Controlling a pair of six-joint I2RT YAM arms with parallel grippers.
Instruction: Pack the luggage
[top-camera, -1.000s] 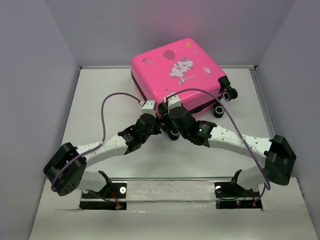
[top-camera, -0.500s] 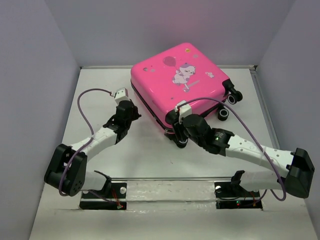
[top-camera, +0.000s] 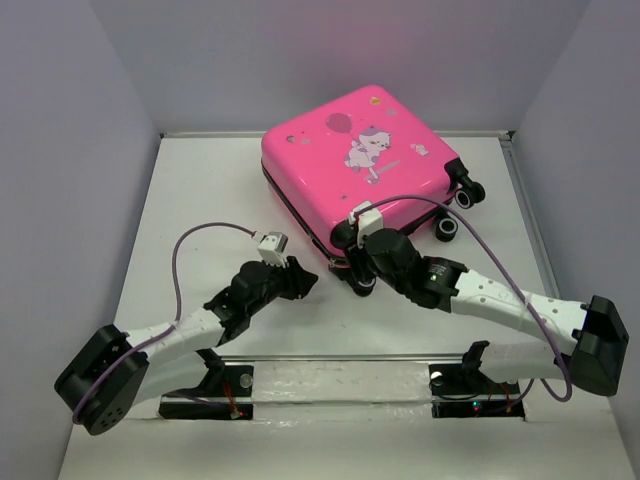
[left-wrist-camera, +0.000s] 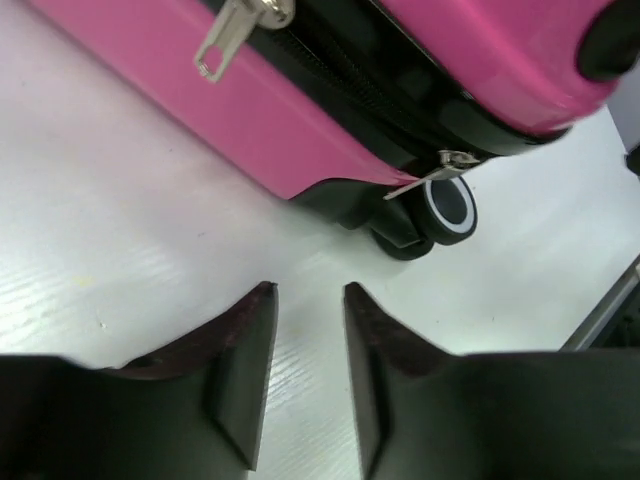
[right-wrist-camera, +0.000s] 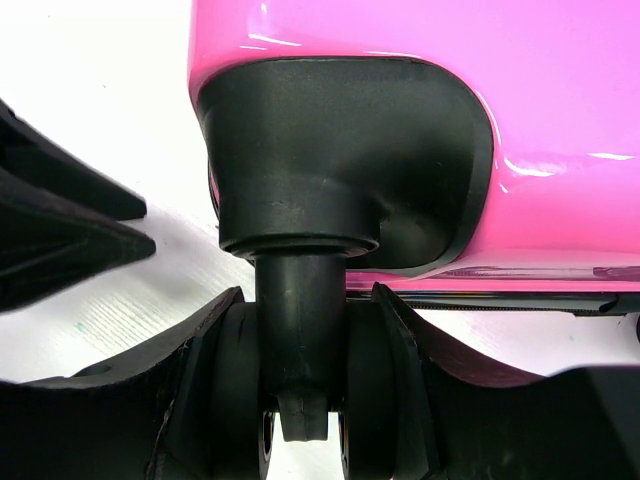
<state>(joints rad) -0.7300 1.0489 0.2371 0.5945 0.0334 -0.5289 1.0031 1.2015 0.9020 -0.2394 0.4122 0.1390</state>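
The luggage (top-camera: 340, 170) is a hot-pink hard-shell suitcase lying closed and skewed at the back middle of the table, cartoon print up. My right gripper (top-camera: 357, 270) is at its near corner, shut on the black caster wheel (right-wrist-camera: 300, 330) there, one finger on each side. My left gripper (top-camera: 306, 279) hovers low over the table just left of that corner, slightly open and empty (left-wrist-camera: 307, 295). The left wrist view shows the pink side (left-wrist-camera: 230, 110), the black zipper line, two silver zipper pulls (left-wrist-camera: 240, 25) and the corner wheel (left-wrist-camera: 440, 205).
Two more black wheels (top-camera: 455, 210) stick out at the suitcase's right side. The white table (top-camera: 200, 200) is walled by grey panels left, right and back. The left gripper's fingers (right-wrist-camera: 70, 235) show at the left edge of the right wrist view.
The suitcase shifted and turned slightly a second ago, then stayed still. The left arm swung out to the left, then came back low to the near corner. The right gripper stays at the wheel.
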